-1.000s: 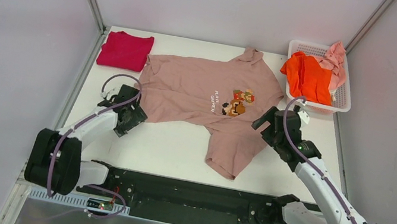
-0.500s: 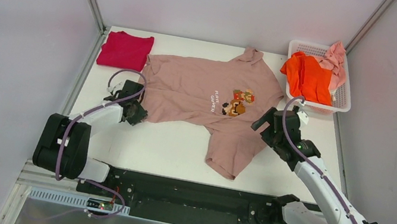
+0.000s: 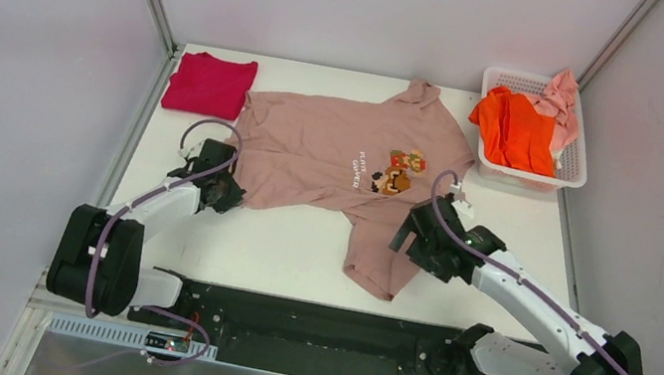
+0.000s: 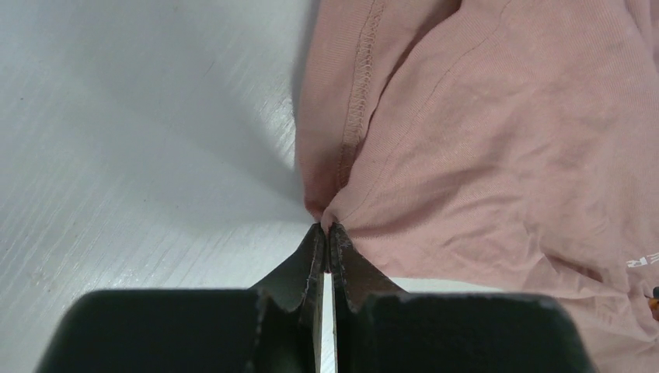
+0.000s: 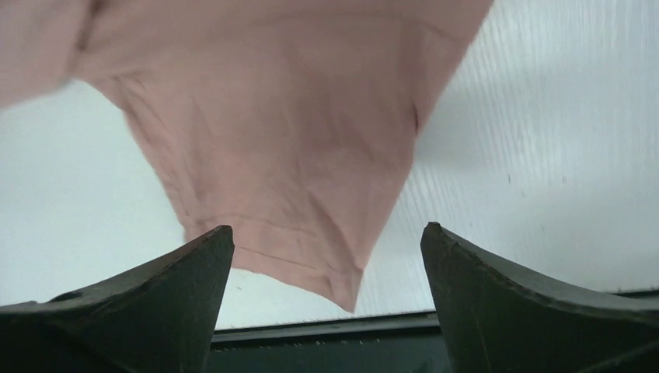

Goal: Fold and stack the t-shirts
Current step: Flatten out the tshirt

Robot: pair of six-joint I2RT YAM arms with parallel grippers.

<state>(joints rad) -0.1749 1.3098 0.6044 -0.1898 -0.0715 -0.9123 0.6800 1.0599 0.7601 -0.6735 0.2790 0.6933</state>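
Now | left hand [image 4: 325, 230] clamped on beige tee [image 3: 324, 146] corner | right hand [image 5: 326, 229] apart over same tee | basket [image 3: 530, 180] holds orange tee [image 3: 517, 126]

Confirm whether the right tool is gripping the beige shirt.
No: the right tool stands wide open, with nothing of the beige shirt clamped.

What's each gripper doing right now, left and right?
Left gripper: shut, pinching the edge of the dusty-pink t-shirt.
Right gripper: open, empty, above that shirt's near end.
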